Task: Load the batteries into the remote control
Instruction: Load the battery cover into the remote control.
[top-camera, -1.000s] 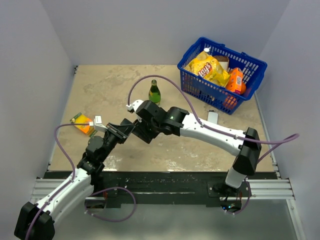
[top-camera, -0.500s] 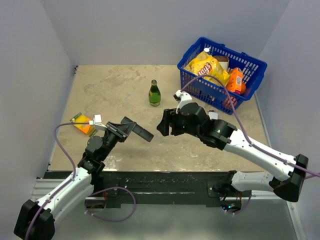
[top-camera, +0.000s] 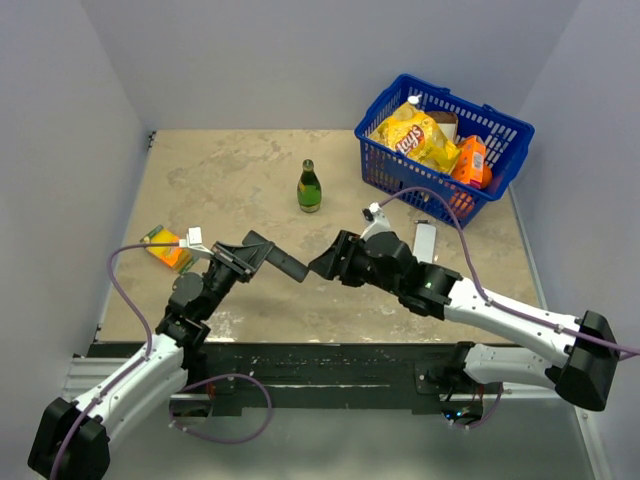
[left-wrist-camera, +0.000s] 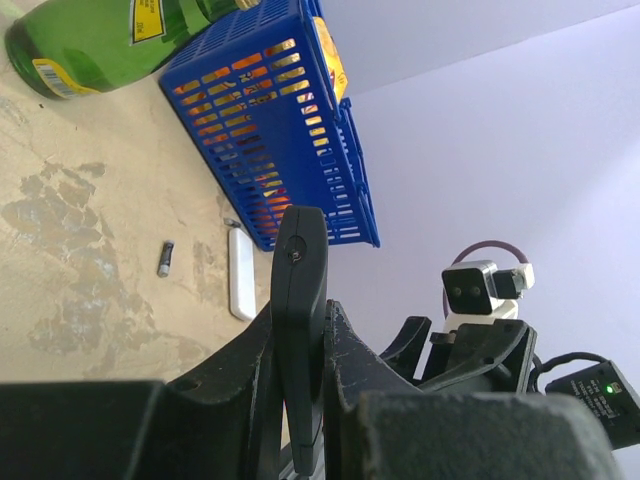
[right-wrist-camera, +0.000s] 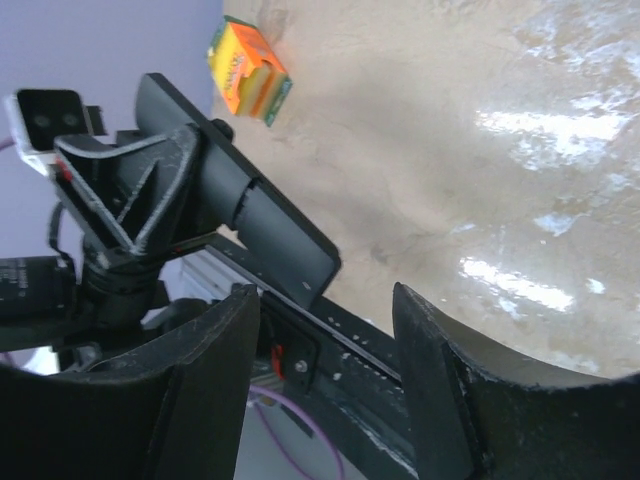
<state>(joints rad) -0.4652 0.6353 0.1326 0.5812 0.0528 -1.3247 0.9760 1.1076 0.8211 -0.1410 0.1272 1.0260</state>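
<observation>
Pointing lengthwise toward right gripper, slim black rectangular remote control, clamped by left gripper, right jaws apart, empty.

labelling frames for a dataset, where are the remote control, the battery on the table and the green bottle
remote control (top-camera: 290, 267): top view, middle of its free end
battery (left-wrist-camera: 165, 258): left wrist view, mid-body
green bottle (top-camera: 309, 190): top view, its belly

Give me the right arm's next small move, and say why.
Probably ease the right gripper forward until its open, empty jaws straddle the free end of the slim black rectangular remote control. The left gripper holds that remote clamped above the table, and the right jaws face its tip, with a gap between.
</observation>
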